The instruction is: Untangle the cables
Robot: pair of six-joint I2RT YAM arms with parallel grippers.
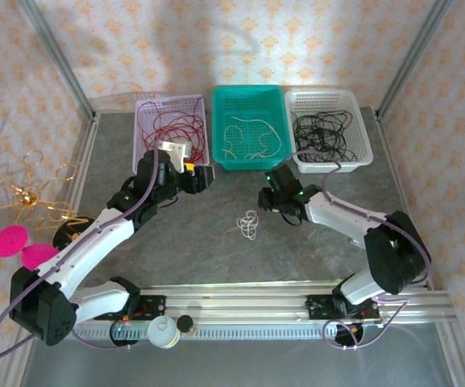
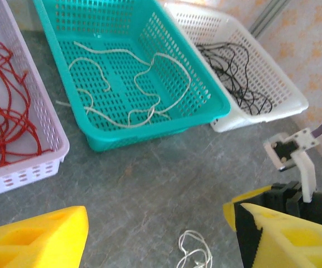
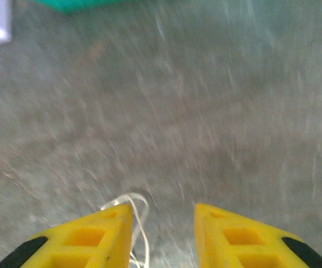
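Note:
A small clump of cream-white cable (image 1: 249,224) lies loose on the grey table, between the two arms. My right gripper (image 1: 266,198) hovers just right of it. In the right wrist view it (image 3: 163,223) is open, and a loop of that cable (image 3: 141,207) lies on the table below, showing past its left finger. My left gripper (image 1: 198,176) is in front of the lilac basket (image 1: 146,109); in the left wrist view it (image 2: 163,223) stands wide open and empty above the clump (image 2: 194,251). Red cables (image 1: 176,129), cream cables (image 1: 252,133) and black cables (image 1: 322,133) lie in separate baskets.
The teal basket (image 1: 248,91) and white basket (image 1: 363,137) stand in a row with the lilac one at the back. A gold wire ornament (image 1: 26,189) and pink discs (image 1: 10,240) sit off the table's left side. A metal rail (image 1: 296,294) runs along the near edge.

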